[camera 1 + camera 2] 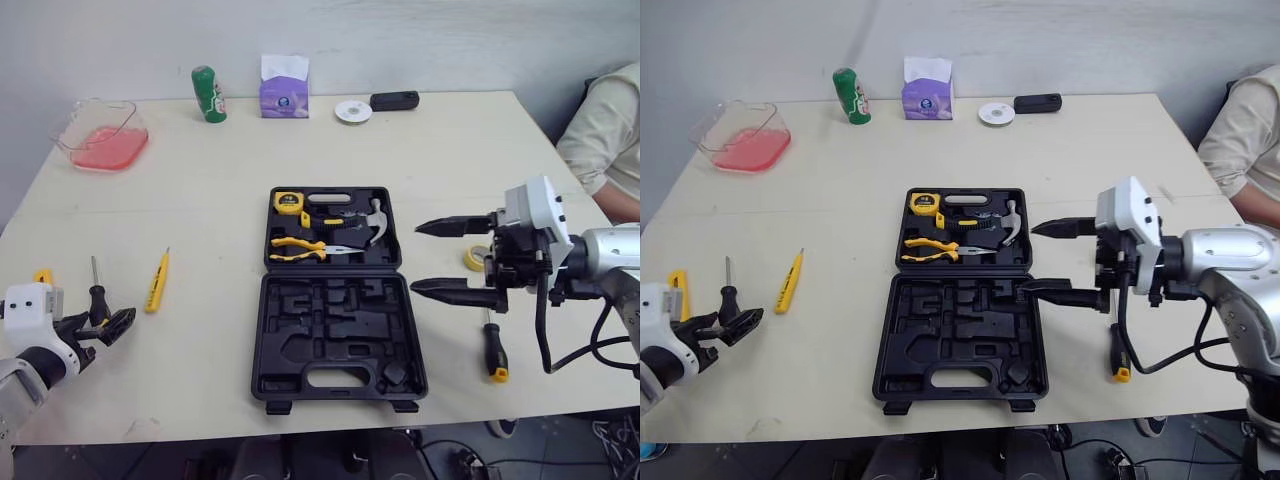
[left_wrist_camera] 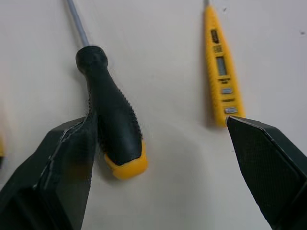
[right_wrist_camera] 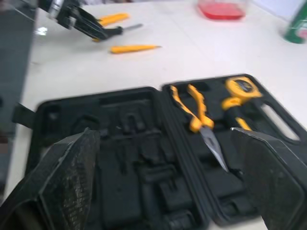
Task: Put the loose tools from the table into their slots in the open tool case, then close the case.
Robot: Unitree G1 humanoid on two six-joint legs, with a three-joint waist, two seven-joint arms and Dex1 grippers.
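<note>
Pale table [image 1: 200, 200] carries the open case [image 1: 335, 345], many slots bare, while the left gripper [image 2: 160, 129] spreads wide around a loose screwdriver [image 2: 115, 129], apparently to grab it, and the right gripper [image 1: 415, 258] hangs open beside the case.

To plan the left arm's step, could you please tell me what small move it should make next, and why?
Probably shift the left gripper sideways until its open fingers straddle the screwdriver, then shut. One finger crowds its handle, the other nears the yellow tester pen: the grasp is off-centre.
</note>
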